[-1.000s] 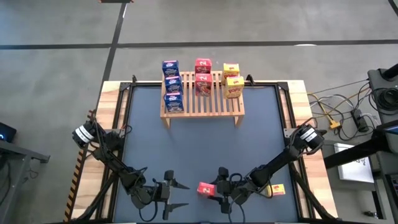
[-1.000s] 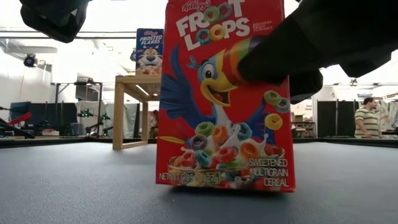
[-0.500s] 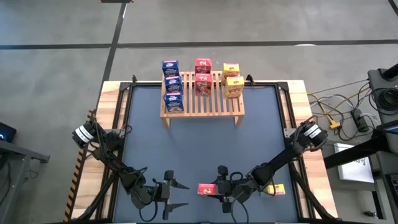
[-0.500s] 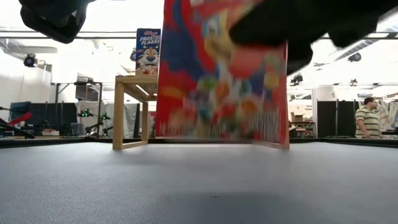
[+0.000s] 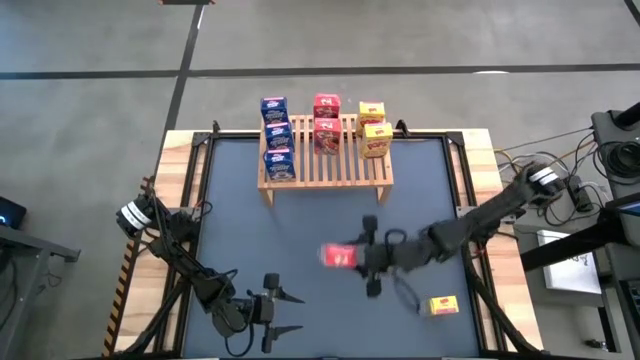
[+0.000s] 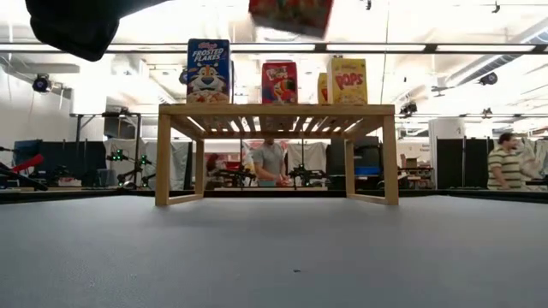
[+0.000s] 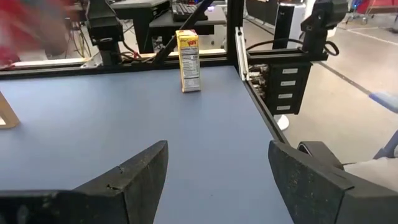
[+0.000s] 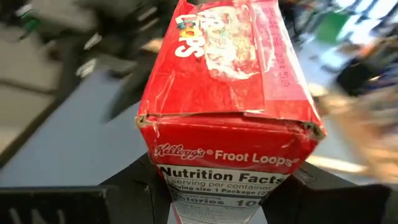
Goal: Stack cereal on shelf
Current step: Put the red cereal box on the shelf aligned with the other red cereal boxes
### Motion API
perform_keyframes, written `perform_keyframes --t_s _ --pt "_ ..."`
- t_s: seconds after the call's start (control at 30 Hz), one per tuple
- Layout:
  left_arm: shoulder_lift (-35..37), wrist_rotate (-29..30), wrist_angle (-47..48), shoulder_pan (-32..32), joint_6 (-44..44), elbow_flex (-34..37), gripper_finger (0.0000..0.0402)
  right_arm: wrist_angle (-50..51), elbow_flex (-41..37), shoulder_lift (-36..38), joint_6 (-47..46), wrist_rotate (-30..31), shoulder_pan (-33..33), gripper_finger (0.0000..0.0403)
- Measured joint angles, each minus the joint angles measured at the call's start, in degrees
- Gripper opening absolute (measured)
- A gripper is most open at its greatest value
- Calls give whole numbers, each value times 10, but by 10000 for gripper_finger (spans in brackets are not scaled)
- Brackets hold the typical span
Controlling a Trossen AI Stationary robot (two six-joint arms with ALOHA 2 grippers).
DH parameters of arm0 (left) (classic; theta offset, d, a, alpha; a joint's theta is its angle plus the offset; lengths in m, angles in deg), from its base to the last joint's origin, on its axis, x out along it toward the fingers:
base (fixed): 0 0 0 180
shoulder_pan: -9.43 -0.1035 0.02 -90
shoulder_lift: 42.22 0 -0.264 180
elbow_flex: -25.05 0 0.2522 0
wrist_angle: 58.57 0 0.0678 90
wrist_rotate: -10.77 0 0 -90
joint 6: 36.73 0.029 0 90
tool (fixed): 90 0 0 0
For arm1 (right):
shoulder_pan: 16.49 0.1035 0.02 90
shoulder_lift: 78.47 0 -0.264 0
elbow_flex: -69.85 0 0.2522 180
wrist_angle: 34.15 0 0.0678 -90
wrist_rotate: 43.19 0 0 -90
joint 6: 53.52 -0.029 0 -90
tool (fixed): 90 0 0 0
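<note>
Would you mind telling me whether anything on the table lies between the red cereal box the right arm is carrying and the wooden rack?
Nothing visible does. The right pincer holds the red Froot Loops cardboard box above bare table, and the stretch up to the light slatted wooden rack is open. The lone yellow cereal box stands off to the side.

the dark blue-grey table [image 5: 300, 230] carries a slatted light-wood rack [image 5: 326, 166] and one small yellow cardboard box [image 5: 443, 305].

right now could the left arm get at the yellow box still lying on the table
Probably not easily. The yellow box sits near the table's right front corner, while the left gripper waits, open, at the front left. The mat between them is bare, but it is a long cross-table stretch; the right gripper, busy holding the red box, is closer.
</note>
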Motion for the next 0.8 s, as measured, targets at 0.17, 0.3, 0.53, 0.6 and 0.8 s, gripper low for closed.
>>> perform_keyframes --t_s 0.17,0.3,0.53,0.6,0.8 --pt "0 0 0 0 22 2 261 24 0 106 47 -64 -92 171" --pt "0 1 0 -1 26 14 261 27 0 154 42 -198 -199 168" --pt "4 1 -36 -1 27 34 261 25 0 149 15 -441 -375 167" --pt "7 1 -50 -1 31 43 261 23 0 138 16 -467 -402 167" --pt "23 0 -95 -1 39 68 261 10 0 106 73 -468 -436 167"
